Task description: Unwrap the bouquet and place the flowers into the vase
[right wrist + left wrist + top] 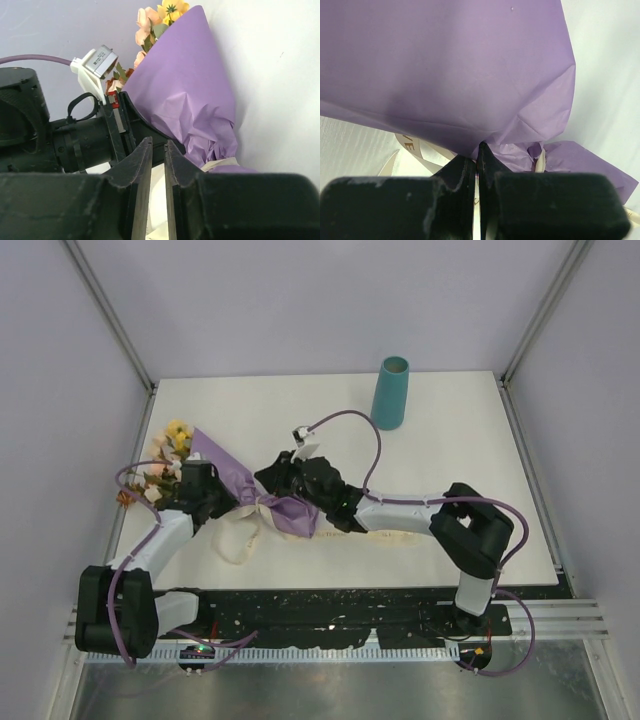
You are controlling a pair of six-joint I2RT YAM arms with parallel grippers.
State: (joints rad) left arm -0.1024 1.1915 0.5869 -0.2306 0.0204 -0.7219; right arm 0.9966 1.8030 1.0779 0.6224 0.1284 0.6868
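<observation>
Purple-wrapped bouquet [228, 473] lying flat, cream ribbon [238, 538] trailing; left claw [479, 150] pinching its paper, right claw [158, 147] slightly parted, empty

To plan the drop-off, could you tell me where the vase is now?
In the top view the vase stands upright at the far edge of the table, right of centre, apart from the bouquet.

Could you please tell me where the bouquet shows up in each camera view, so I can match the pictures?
Top external: the bouquet lies left of centre, blooms pointing up-left.
Left wrist: the bouquet's purple paper fills the upper part of the picture.
Right wrist: the bouquet stands right of centre, blooms at the top.
Shared landmark: the cream ribbon at its neck, in all three views.
</observation>
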